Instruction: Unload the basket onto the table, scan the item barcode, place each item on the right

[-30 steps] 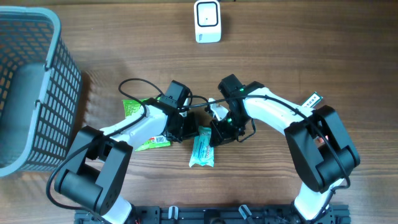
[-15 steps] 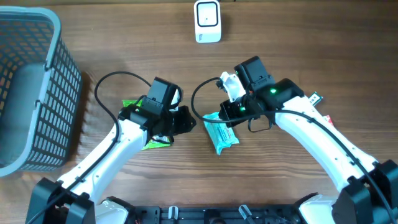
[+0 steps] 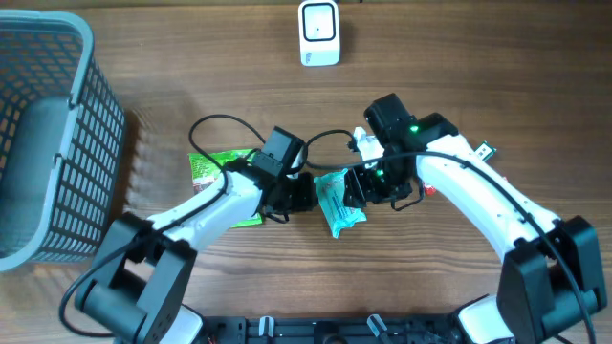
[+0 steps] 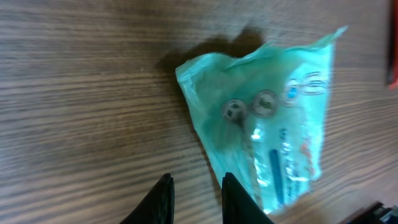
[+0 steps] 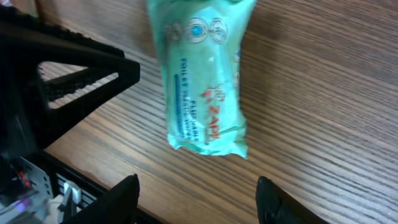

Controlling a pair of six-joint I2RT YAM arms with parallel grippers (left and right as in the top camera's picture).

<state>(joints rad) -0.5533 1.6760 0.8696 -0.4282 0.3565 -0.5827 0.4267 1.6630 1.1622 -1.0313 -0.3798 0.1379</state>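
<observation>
Your left tool [image 4: 196, 193] has swung back in beside the teal packet [image 3: 339, 201], at its 9 o'clock, and your right tool [image 5: 200, 196] has let go of it. The packet lies flat, mid-table [image 3: 459, 76], at 6 o'clock from the white scanner [image 3: 318, 33] (well apart from it). The right tool stands spread wide at the packet's 3 o'clock. The left is narrowly parted, pinching nothing. A green pouch [image 3: 215, 164] lies under your left arm.
</observation>
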